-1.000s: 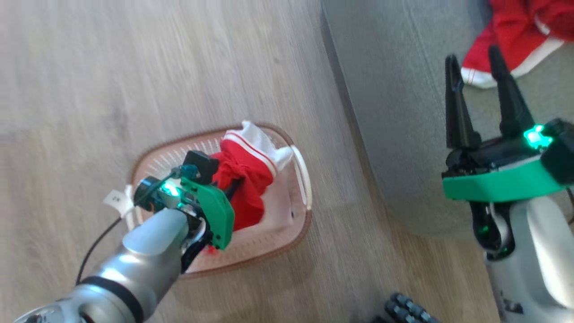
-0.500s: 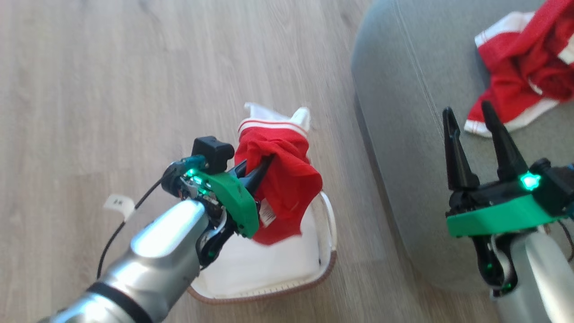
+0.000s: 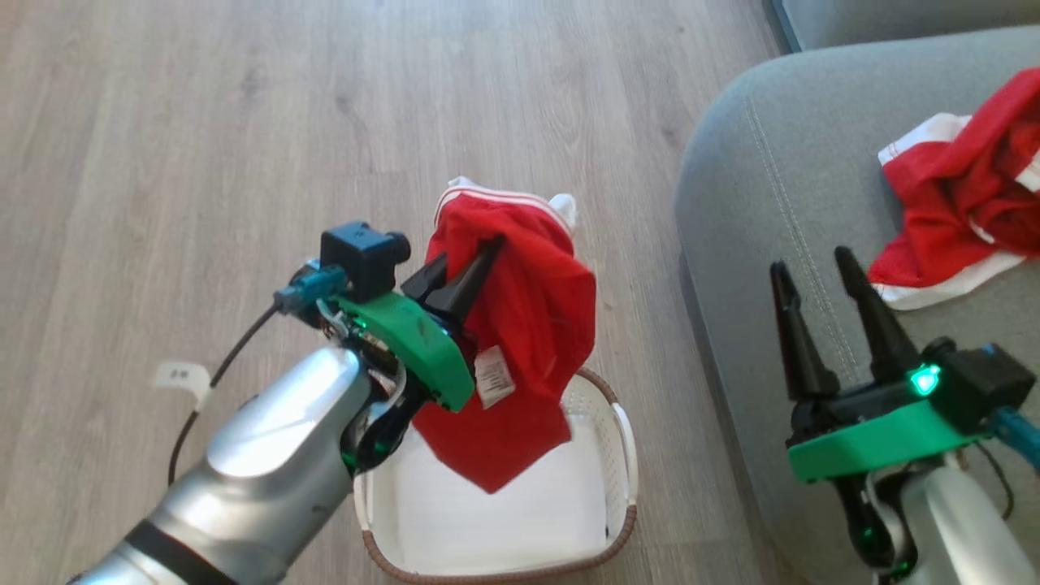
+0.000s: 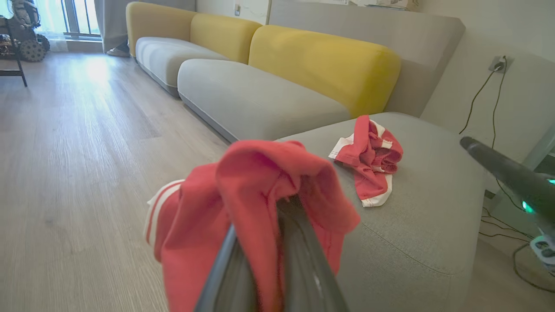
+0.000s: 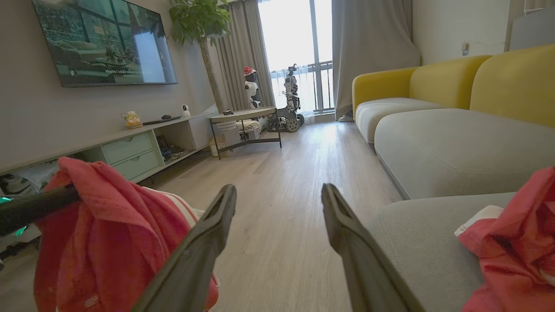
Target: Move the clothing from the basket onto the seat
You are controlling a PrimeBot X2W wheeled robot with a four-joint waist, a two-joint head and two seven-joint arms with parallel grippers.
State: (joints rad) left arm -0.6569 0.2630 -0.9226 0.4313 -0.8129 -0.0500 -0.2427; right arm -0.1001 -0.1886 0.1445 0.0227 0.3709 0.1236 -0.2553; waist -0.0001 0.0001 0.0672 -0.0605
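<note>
My left gripper point(image 3: 479, 264) is shut on a red piece of clothing point(image 3: 528, 325) with white stripes, which hangs above the white basket point(image 3: 621, 443) on the floor. The left wrist view shows that garment point(image 4: 256, 203) draped over my fingers point(image 4: 299, 251). The basket is empty, its flat white bottom showing. Another red-and-white garment point(image 3: 967, 211) lies crumpled on the grey seat point(image 3: 764, 195) to the right; the left wrist view also has this garment point(image 4: 373, 158) on the seat point(image 4: 425, 216). My right gripper point(image 3: 812, 272) stands open and empty over the seat's front edge; from the right wrist it point(image 5: 279, 195) points along the floor.
Wooden floor point(image 3: 203, 122) spreads left of the basket, with a black cable and a white tag point(image 3: 180, 375). More grey and yellow sofa sections point(image 4: 260, 86) run beyond the seat. A TV cabinet point(image 5: 130, 151) and a small table point(image 5: 245, 125) stand along the far wall.
My left gripper has lifted the red garment up out of the basket and a little toward the seat. The head camera has shifted, so the basket and seat sit lower and further right.
</note>
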